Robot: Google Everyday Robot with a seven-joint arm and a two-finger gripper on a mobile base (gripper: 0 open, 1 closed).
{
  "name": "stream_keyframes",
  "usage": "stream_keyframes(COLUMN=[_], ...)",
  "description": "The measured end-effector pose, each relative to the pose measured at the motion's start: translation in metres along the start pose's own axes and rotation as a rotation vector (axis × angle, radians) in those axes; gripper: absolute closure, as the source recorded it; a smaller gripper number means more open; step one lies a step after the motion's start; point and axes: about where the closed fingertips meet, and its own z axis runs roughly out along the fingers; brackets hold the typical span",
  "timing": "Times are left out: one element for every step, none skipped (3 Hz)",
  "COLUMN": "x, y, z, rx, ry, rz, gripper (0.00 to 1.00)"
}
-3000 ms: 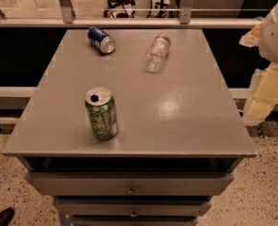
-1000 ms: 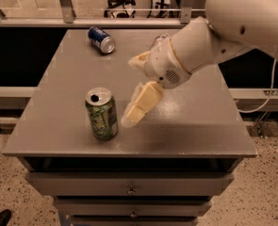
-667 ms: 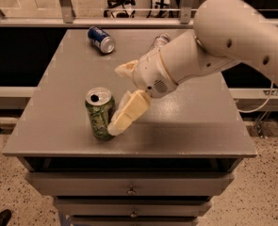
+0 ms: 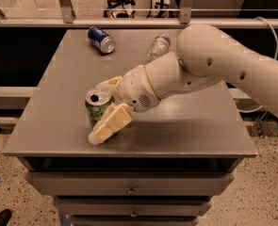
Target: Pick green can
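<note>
**Now close on the can, gently and square**

The green can [image 4: 98, 99] stands upright near the front left part of the table [image 4: 190, 131], and my hand [image 4: 99, 111] is already around it. The fingers [image 4: 111, 124] are apart: one lies in front of the can's body, the other shows behind its rim. I judge they are not yet pressing, so the hand holds nothing for the moment.

For a good grasp I would first check that the can sits in the middle between the two fingers. Then I would close slowly, because a thin drink can dents or tips easily when one finger arrives first. After closing, I would lift straight up. The table edge is close, so a sideways push could send the can over it.

The arm [image 4: 223, 62] comes in from the right side, low over the table, and the wrist is turned so that the fingers point left and downward. The blue can [image 4: 101, 39] and the bottle [image 4: 157, 46] lie at the back, well apart from the hand.
</note>
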Motion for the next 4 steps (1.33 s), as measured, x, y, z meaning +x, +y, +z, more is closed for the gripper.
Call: stream_keyframes(x=[0.004, 0.004, -0.004, -0.013], y=[0.001, -0.004, -0.014, -0.027], z=[0.011, 0.007, -0.010, -0.035], rx=[-0.020, -0.018, 0.005, 0.042], ry=[-0.041, -0.084, -0.111, -0.128], rz=[0.027, 0.046, 0.047, 0.037], gripper=[0.38, 0.69, 0.92, 1.00])
